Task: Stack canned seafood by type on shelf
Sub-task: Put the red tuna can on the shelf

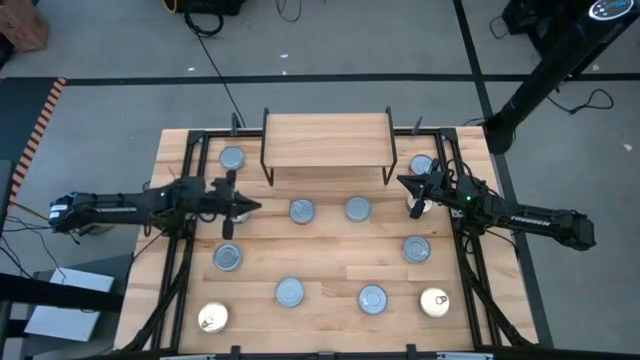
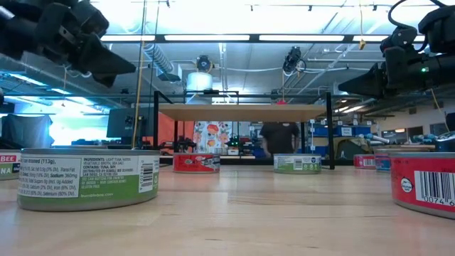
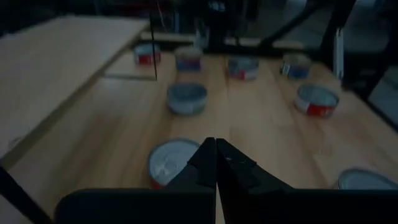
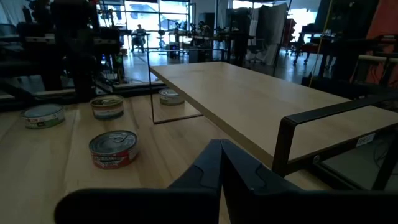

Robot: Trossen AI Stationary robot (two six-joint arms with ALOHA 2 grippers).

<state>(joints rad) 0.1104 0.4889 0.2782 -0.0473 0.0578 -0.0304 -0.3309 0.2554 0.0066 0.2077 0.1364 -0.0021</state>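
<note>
two tins (image 1: 301, 210) lie between the closed left pincer (image 1: 254, 208) and right pincer (image 1: 404, 182).

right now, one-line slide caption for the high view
Empty shelf with tins scattered on the table; left fingers and right fingers shut, holding nothing.

Tabletop (image 1: 330, 250): light wooden slats.
Floor (image 1: 350, 60): grey, crossed by dark tape lines.
Cables (image 1: 215, 25): black, on floor.
Person (image 2: 279, 136): standing far behind table.
</note>
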